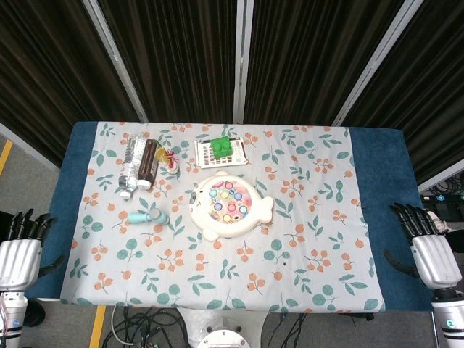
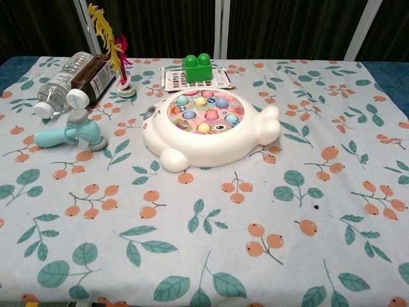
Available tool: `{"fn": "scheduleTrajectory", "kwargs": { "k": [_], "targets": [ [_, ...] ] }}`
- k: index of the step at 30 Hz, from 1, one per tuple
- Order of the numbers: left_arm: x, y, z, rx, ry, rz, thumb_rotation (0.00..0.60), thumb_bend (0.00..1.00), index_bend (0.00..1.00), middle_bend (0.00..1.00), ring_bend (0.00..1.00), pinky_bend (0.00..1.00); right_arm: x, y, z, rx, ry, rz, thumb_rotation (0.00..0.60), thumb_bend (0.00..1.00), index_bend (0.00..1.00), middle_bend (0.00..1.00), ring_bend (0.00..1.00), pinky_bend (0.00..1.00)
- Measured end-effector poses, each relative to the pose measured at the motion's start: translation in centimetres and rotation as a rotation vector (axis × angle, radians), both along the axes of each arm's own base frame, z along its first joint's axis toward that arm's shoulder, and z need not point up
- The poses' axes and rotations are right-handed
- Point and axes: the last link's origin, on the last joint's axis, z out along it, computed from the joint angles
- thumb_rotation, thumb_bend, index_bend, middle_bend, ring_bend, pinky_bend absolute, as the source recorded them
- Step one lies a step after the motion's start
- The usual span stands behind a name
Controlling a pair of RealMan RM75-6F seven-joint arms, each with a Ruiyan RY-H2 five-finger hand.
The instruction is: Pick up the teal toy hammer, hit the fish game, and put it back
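Note:
The teal toy hammer [image 1: 148,217] [image 2: 70,132] lies flat on the tablecloth, its grey head toward the fish game. To its right sits the white fish-shaped game [image 1: 230,205] [image 2: 209,130] with pastel buttons on top. My left hand [image 1: 20,249] hangs off the table's left edge, fingers apart and holding nothing. My right hand [image 1: 428,246] sits off the right edge, also empty with fingers spread. Neither hand shows in the chest view. Both are far from the hammer.
Two bottles, one clear [image 1: 129,165] [image 2: 59,83] and one dark [image 1: 148,163] [image 2: 93,80], lie behind the hammer. A feathered toy [image 1: 170,157] [image 2: 120,61] stands beside them. A green block [image 1: 222,147] [image 2: 197,68] rests on a card [image 1: 220,153] behind the game.

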Motion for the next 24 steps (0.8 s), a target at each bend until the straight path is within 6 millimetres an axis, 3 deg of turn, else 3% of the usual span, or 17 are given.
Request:
{"fn": "scheduleTrajectory", "kwargs": {
  "k": [14, 24],
  "targets": [
    [0.5, 0.2, -0.1, -0.012, -0.010, -0.020, 0.600, 0.14, 0.21, 0.17, 0.01, 0.04, 0.0, 0.7, 0.6, -0.013, 0.009, 0.008, 0.600, 0.18, 0.00, 0.06, 0.00, 0.00],
    [3.2, 4.2, -1.1, -0.125, -0.113, -0.145, 0.600, 0.15, 0.25, 0.18, 0.04, 0.05, 0.5, 0.7, 1.0, -0.020, 0.030, 0.036, 0.600, 0.18, 0.00, 0.06, 0.00, 0.00]
  ]
}}
